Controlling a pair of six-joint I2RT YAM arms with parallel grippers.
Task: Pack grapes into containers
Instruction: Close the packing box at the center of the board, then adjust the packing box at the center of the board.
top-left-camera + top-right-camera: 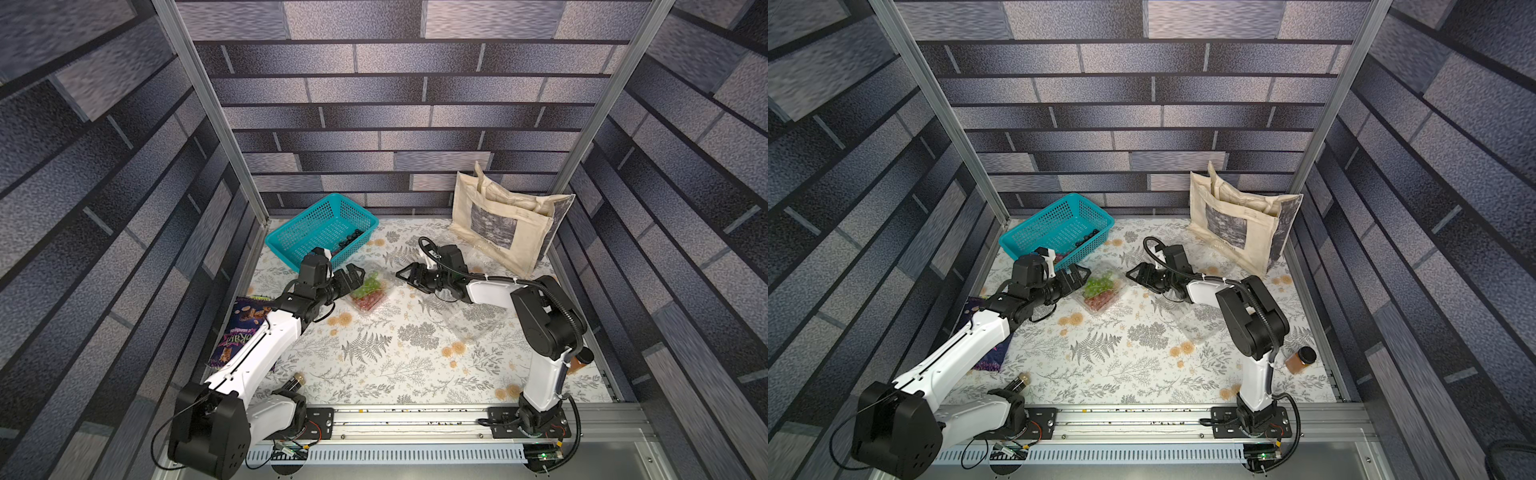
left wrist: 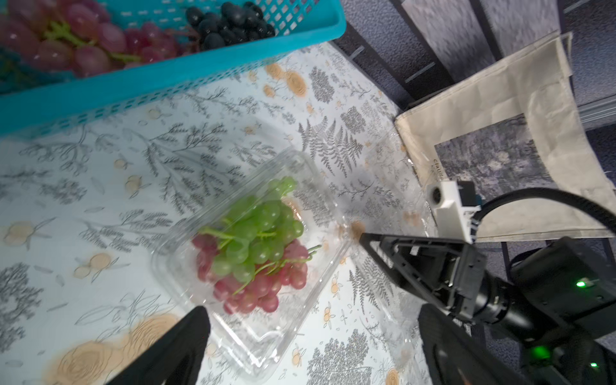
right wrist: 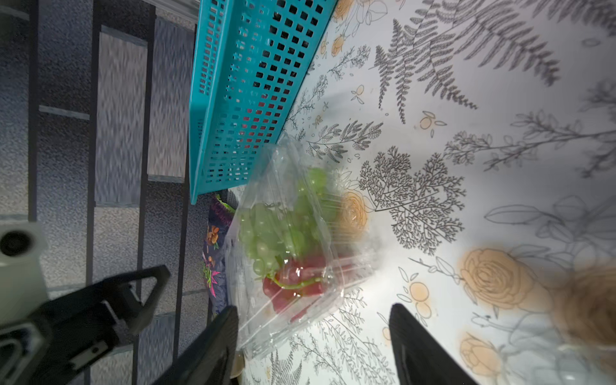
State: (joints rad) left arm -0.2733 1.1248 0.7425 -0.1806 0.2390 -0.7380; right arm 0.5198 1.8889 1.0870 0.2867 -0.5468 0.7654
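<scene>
A clear container point(image 1: 389, 289) point(image 1: 1120, 286) stands left of the table's middle, holding green grapes point(image 1: 371, 283) point(image 2: 256, 230) on top of red grapes point(image 1: 368, 300) point(image 2: 253, 293). Its clear lid leans over the fruit in the right wrist view, by the container's wall point(image 3: 266, 330). My left gripper point(image 1: 352, 275) point(image 2: 313, 336) is open just left of the box, and its fingers are well above the table. My right gripper point(image 1: 405, 274) point(image 3: 313, 333) is open just right of it and holds nothing. More red grapes point(image 2: 83, 43) and black grapes point(image 1: 351, 240) point(image 2: 230, 23) lie in the teal basket point(image 1: 307, 224).
An empty clear container point(image 1: 469, 326) lies under my right forearm. A beige tote bag point(image 1: 507, 220) leans at the back right, with clear plastic point(image 1: 1223, 247) at its foot. A purple snack bag point(image 1: 245, 328) lies under my left arm. A brown jar point(image 1: 1300, 359) stands at the right edge.
</scene>
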